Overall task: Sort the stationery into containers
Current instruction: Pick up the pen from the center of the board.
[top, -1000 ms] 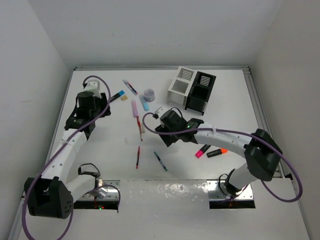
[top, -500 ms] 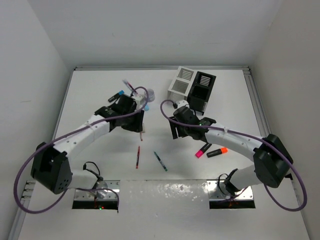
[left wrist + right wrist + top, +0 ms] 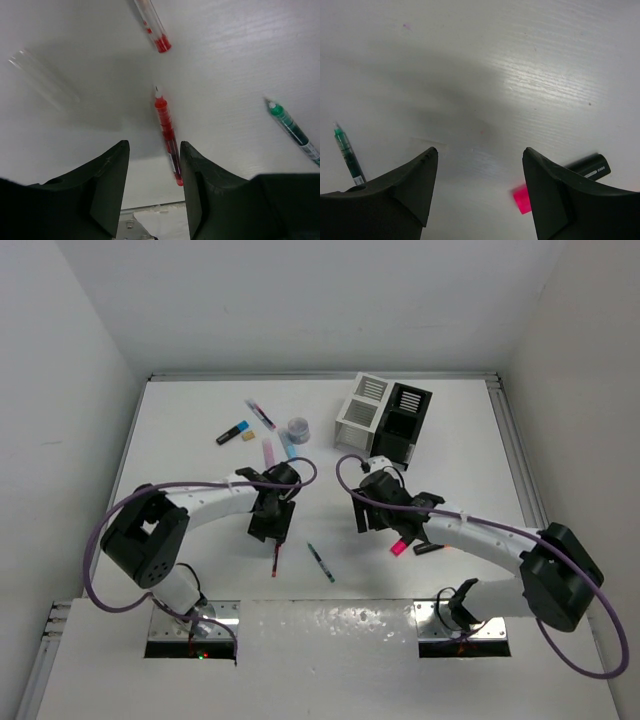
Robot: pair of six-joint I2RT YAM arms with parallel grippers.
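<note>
My left gripper (image 3: 272, 528) is open and empty, low over the table just behind a thin red pen (image 3: 275, 562). In the left wrist view (image 3: 152, 150) that red pen (image 3: 167, 131) lies between the fingertips, close to the right finger. My right gripper (image 3: 377, 520) is open and empty, just left of a pink-ended highlighter (image 3: 401, 545); in the right wrist view (image 3: 480, 152) its pink end (image 3: 522, 199) shows beside the right finger. A green pen (image 3: 321, 562) lies between the arms. The joined white bin (image 3: 360, 406) and black bin (image 3: 404, 418) stand at the back.
An orange-ended highlighter (image 3: 432, 548) lies right of the pink one. At the back left lie a blue-ended highlighter (image 3: 234, 432), a beige eraser (image 3: 250, 437), pink (image 3: 268, 452) and blue (image 3: 289, 448) sticks, a round piece (image 3: 297, 427) and another pen (image 3: 261, 415).
My left arm swung from the far left to the middle and came down by the red pen. My right gripper moved right, towards the pink highlighter.
</note>
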